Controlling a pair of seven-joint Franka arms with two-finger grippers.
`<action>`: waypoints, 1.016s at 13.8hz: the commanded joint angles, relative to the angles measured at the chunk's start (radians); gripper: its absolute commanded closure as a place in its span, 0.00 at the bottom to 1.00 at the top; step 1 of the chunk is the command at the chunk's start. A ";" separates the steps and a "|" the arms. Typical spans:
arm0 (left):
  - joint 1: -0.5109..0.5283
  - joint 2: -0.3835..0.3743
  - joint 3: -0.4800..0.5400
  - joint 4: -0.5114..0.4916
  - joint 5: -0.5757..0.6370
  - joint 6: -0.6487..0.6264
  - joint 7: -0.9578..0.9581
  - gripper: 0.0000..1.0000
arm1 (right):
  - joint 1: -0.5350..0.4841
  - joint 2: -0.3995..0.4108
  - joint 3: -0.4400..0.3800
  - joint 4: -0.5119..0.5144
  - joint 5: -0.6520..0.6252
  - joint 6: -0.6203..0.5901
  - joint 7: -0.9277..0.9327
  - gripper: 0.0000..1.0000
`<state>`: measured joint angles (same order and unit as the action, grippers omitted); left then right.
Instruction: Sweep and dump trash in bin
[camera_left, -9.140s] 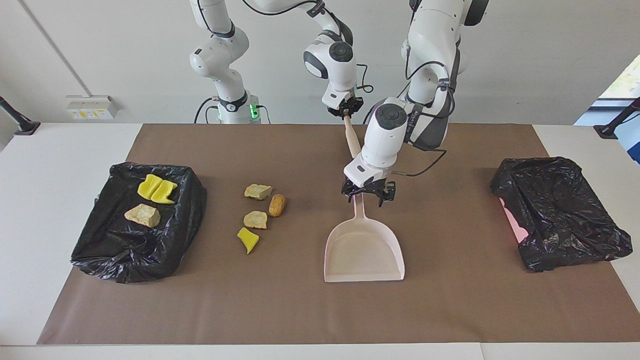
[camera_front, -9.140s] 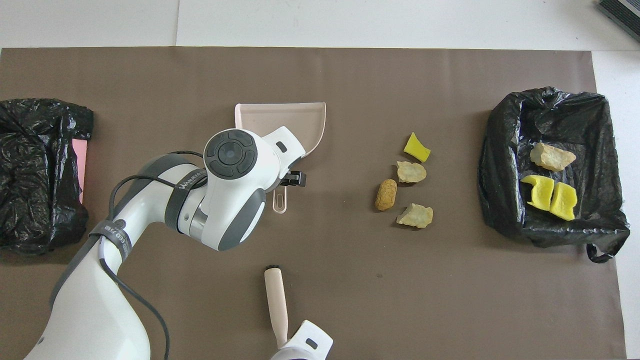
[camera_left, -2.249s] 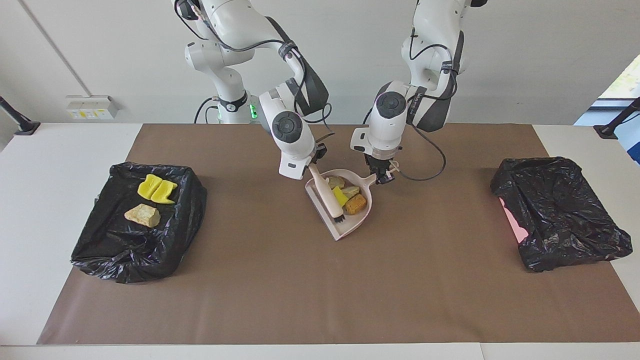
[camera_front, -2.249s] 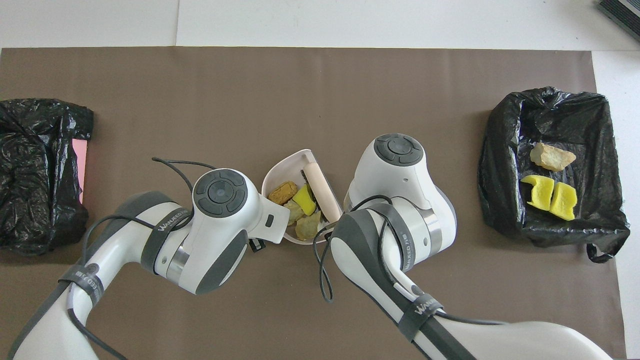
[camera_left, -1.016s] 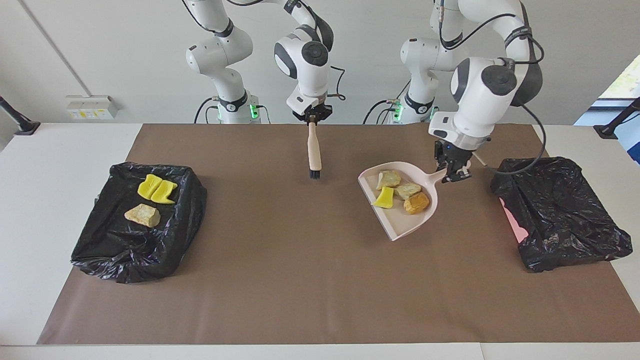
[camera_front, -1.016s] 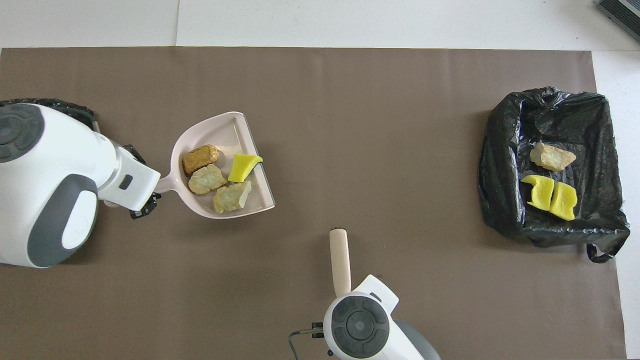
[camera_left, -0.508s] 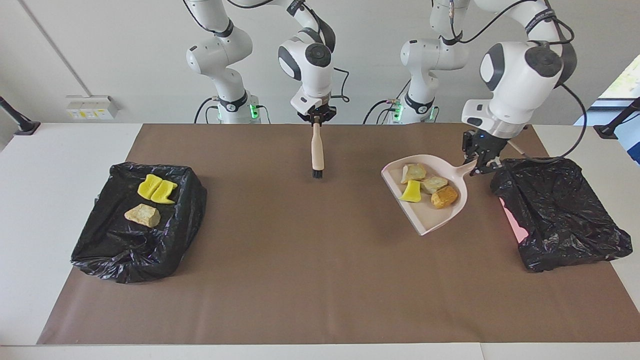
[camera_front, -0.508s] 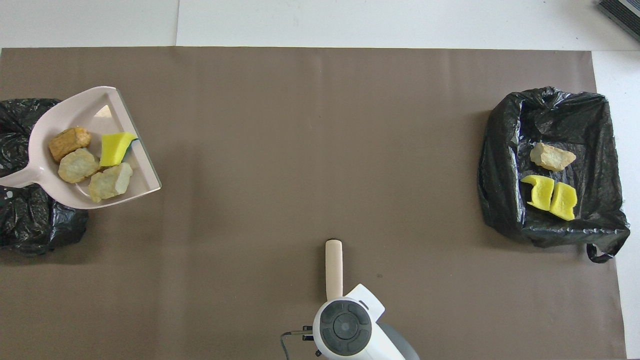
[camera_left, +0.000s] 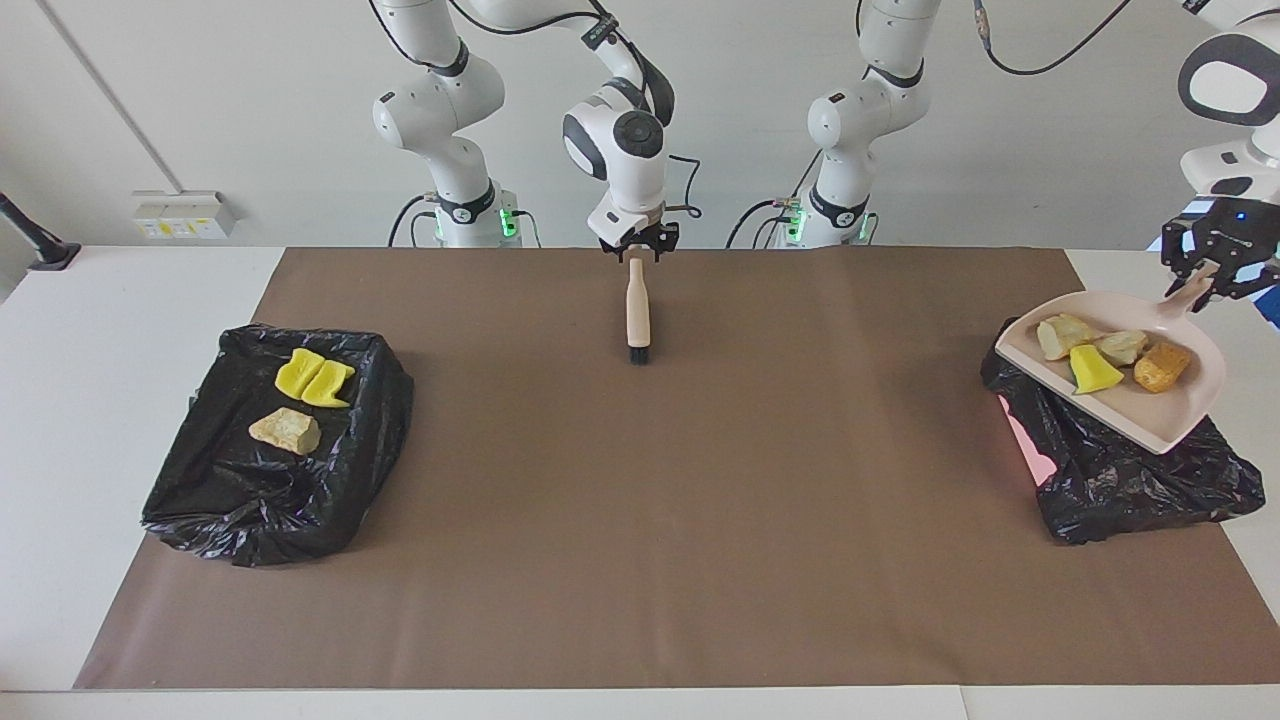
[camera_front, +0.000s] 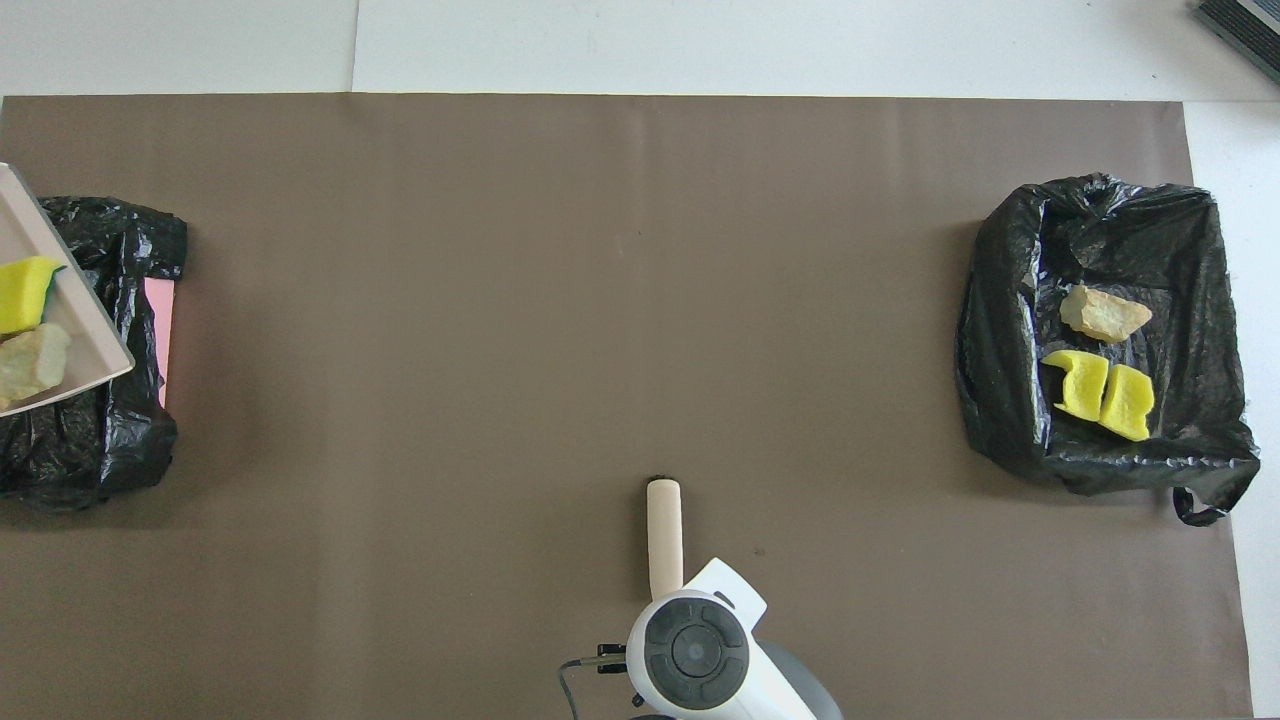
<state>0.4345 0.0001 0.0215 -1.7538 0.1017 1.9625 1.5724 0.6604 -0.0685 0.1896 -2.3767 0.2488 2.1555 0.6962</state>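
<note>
At the right arm's end of the table you have an open black-bagged bin (camera_left: 200, 500). It lies just inside the brown mat's (camera_left: 640, 520) edge, and bare white table (camera_left: 100, 350) lies between it and the table's end. In it lie two bright yellow scraps (camera_left: 314, 378) side by side and, farther from the robots, one pale tan scrap (camera_left: 285, 430).

The wide middle of the mat gives you free room. Only the wooden-handled brush (camera_left: 636, 310) is there, near the robots' edge, its dark bristles pointing away from them. The right gripper (camera_left: 636, 250) sits at the handle's top; you cannot tell whether it grips or has let go.

At the left arm's end, the left gripper (camera_left: 1215, 270) is clenched on the handle of the pink dustpan (camera_left: 1150, 420), held tilted over the second bagged bin (camera_left: 1120, 470). The pan carries four spongy scraps: two tan (camera_left: 1062, 335), one yellow (camera_left: 1093, 370) and one orange-brown (camera_left: 1160, 367). A pink patch (camera_left: 1025, 440) shows at this bin's side. This bin also lies close to the mat's edge.

The wall is plain white, with a socket plate (camera_left: 180, 213).
</note>
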 joint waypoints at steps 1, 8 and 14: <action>0.064 0.079 -0.011 0.097 0.111 0.041 0.081 1.00 | -0.109 0.016 -0.002 0.089 -0.063 -0.008 -0.037 0.00; 0.073 0.152 -0.011 0.126 0.461 0.176 0.083 1.00 | -0.373 0.016 -0.002 0.264 -0.268 -0.069 -0.121 0.00; 0.023 0.135 -0.018 0.106 0.645 0.073 0.083 1.00 | -0.567 0.010 -0.004 0.462 -0.275 -0.209 -0.294 0.00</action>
<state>0.5006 0.1440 0.0010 -1.6541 0.6845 2.0930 1.6496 0.1440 -0.0672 0.1736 -2.0049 -0.0086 2.0268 0.4683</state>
